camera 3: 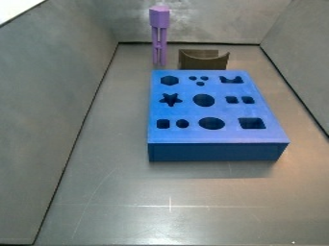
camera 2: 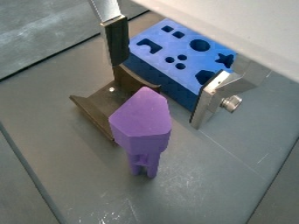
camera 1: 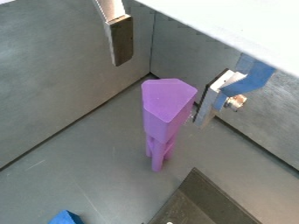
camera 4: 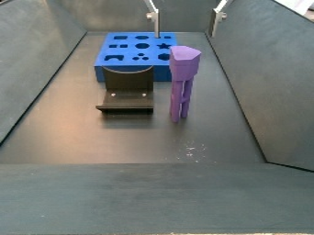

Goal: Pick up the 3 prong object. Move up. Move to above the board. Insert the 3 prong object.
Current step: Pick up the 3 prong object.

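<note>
The 3 prong object (camera 4: 182, 81) is a purple peg standing upright on its thin prongs on the grey floor, blocky top up. It shows in both wrist views (camera 1: 163, 109) (camera 2: 142, 127) and at the far end in a side view (camera 3: 158, 34). The board (camera 3: 213, 115) is a flat blue block with dark shaped holes, lying next to the peg (camera 4: 132, 53) (camera 2: 181, 54). My gripper (camera 1: 162, 92) (camera 2: 159, 92) (camera 4: 186, 9) is open and empty, hovering above the peg's top. Both fingers are higher than the peg, not touching it.
A small dark brown open-topped holder (camera 4: 125, 94) (camera 3: 199, 60) (camera 2: 103, 103) stands beside the peg. Grey walls (camera 3: 90, 86) enclose the floor on all sides.
</note>
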